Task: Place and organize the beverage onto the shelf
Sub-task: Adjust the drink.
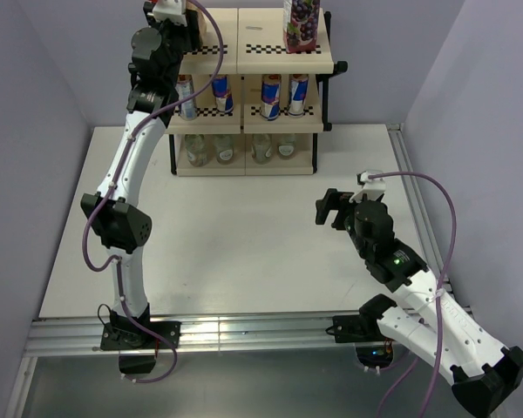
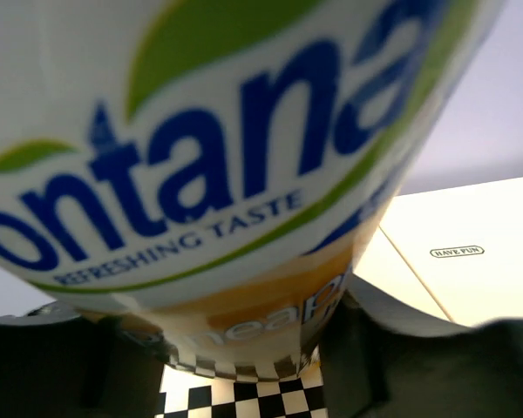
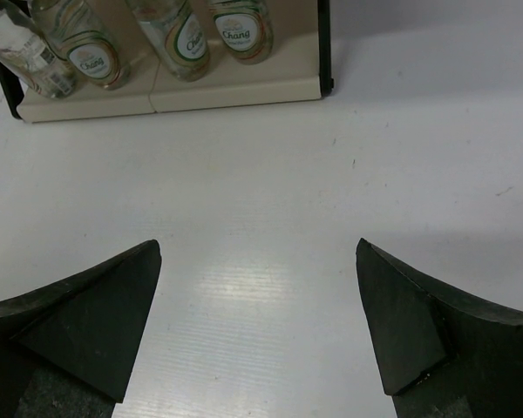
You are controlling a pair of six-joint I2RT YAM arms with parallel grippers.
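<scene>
The yellow pineapple carton [image 2: 209, 174] fills the left wrist view, its base resting on the checkered front strip [image 2: 253, 396] of the shelf's top tier [image 2: 471, 279]. My left gripper [image 2: 235, 353] straddles the carton low down, a dark finger close on each side; contact is unclear. In the top view this gripper [image 1: 185, 30] sits at the top tier's left end and hides the carton. The purple grape carton [image 1: 301, 24] stands on the top tier's right. Cans [image 1: 270, 96] line the middle tier, bottles [image 1: 260, 148] the bottom. My right gripper [image 1: 324, 209] hovers open over the table, empty.
The shelf [image 1: 261, 43] stands at the table's far edge, against the back wall. The right wrist view shows the bottom tier's bottles [image 3: 179, 35] and the white tabletop [image 3: 261, 174] ahead of the wide-spread fingers [image 3: 401, 322]. A metal rail [image 1: 244, 331] runs along the near edge.
</scene>
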